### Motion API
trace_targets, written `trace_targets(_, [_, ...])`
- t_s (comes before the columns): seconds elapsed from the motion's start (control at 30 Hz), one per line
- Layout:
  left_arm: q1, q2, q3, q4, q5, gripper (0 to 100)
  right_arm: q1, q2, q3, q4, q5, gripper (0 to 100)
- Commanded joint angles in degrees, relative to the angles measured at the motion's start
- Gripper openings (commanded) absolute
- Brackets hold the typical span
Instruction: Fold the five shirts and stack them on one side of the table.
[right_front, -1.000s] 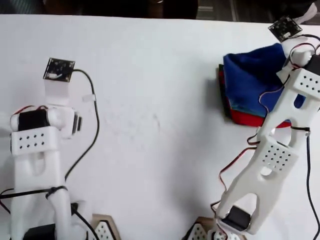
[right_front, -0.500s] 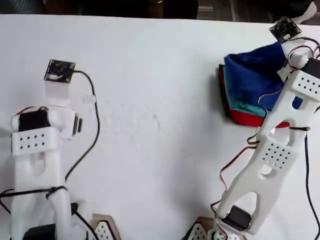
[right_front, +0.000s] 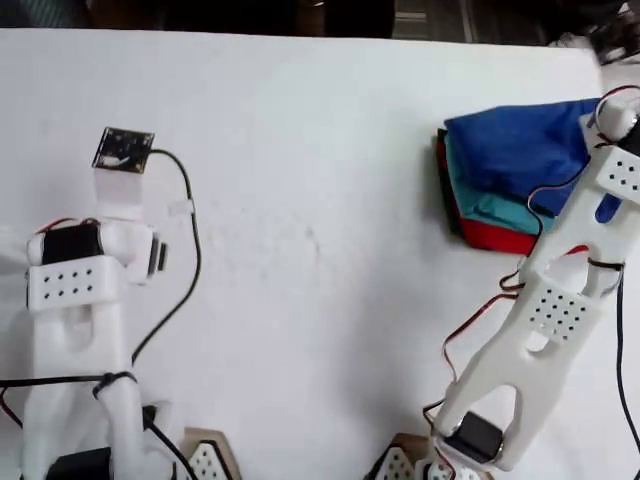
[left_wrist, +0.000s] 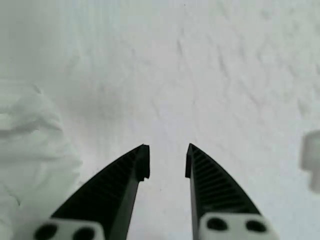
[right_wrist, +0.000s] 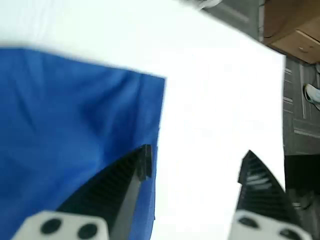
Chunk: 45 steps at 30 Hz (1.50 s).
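Observation:
A stack of folded shirts lies at the table's far right: a blue shirt on top, teal and red edges beneath, and a dark layer at the bottom. My right gripper hovers open and holds nothing. One finger is over the blue shirt's edge and the other over bare white table. The right arm crosses the stack's near right corner. On the left side, my left gripper hangs over the white table, slightly open and holding nothing.
Both arm bases stand at the front edge, with the left arm trailing a black cable. A rumpled white fold lies beside the left gripper. Past the table's far right edge are dark floor and wooden furniture.
The blue shirt was bunched up under the right gripper and now lies flatter on the stack. The right arm has swung toward the far right corner. The left arm shifted slightly.

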Motion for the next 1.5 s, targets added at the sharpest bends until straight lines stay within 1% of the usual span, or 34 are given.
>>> trace_targets(0.0, [-0.5, -1.7, -0.2, -0.8, -0.5, 15, -1.2, -3.4, -6.5, 7.1, -6.9, 12.9])
trace_targets(0.07, [-0.5, -1.7, -0.2, -0.8, -0.5, 15, -2.9, -4.4, -6.0, 12.6, -6.9, 0.2])
trace_targets(0.13, [-0.5, -1.7, -0.2, -0.8, -0.5, 15, -5.0, -4.5, -4.7, 18.0, -6.9, 5.0])
trace_targets(0.2, [-0.5, -1.7, -0.2, -0.8, -0.5, 15, -6.5, -4.5, -2.2, 18.7, -7.1, 1.9])
trace_targets(0.43, [-0.6, -1.9, -0.3, -0.6, -0.5, 14, -9.7, -5.2, 9.8, 18.7, -6.9, 1.8])
trace_targets(0.57, [-0.6, -1.9, -0.7, -0.7, -0.5, 14, -9.3, -5.2, 15.9, 18.7, -6.7, 1.8])
trace_targets(0.7, [-0.6, -1.9, -0.7, -0.8, -0.5, 14, -7.7, -5.2, 22.4, 18.7, -3.3, 1.8])
trace_targets(0.83, [-0.6, -1.7, -0.5, -2.2, -0.5, 15, -5.1, -5.4, 23.6, 18.7, -1.8, 1.8])
trace_targets(1.0, [-0.6, -1.7, -0.4, -3.6, -0.5, 15, -5.1, -12.3, 23.9, 18.7, -0.1, 1.8])
trace_targets(1.1, [-0.6, -2.0, -0.7, -2.9, -0.5, 15, -6.8, -18.5, 24.8, 18.7, -0.4, 1.8])
trace_targets(1.2, [-1.0, -2.0, -1.5, 0.2, -0.5, 15, -9.4, -26.0, 30.8, 18.7, -0.4, 1.8])
trace_targets(1.3, [-4.0, -2.0, -4.0, 4.6, -0.6, 15, -13.3, -34.4, 44.3, 18.7, -0.6, 1.9])
trace_targets(1.37, [-8.0, -1.8, -5.8, 6.1, -3.2, 15, -16.7, -41.1, 54.1, 18.6, -1.9, 1.9])
trace_targets(1.47, [-16.4, -1.7, -7.8, 5.7, -7.2, 15, -22.3, -51.8, 65.6, 17.3, -5.7, 1.9])
